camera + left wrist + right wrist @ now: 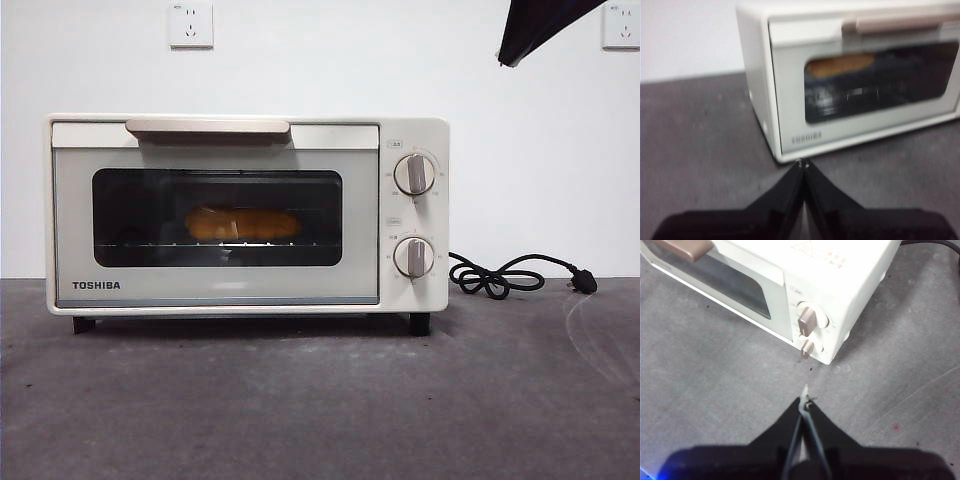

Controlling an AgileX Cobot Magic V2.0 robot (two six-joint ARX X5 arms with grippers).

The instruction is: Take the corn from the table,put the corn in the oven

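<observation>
Left gripper (803, 163): jaws pressed together, empty, hovering above the table (700, 150) near the oven (790, 115) front corner. Right gripper (805, 402): jaws closed, holding nothing, off the knob side. Corn (243, 224) lies on the rack behind the closed door; the blurred wrist view suggests it sits well inside. Task looks complete; best to retract both arms without brushing the door.

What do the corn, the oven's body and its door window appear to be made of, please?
The corn: likely plastic, though through the tinted window only a smooth yellow-orange shape shows.
The oven body: probably painted metal or plastic, an even cream-white coat with soft sheen.
The door window: dark glass, see-through, with faint reflections.
</observation>
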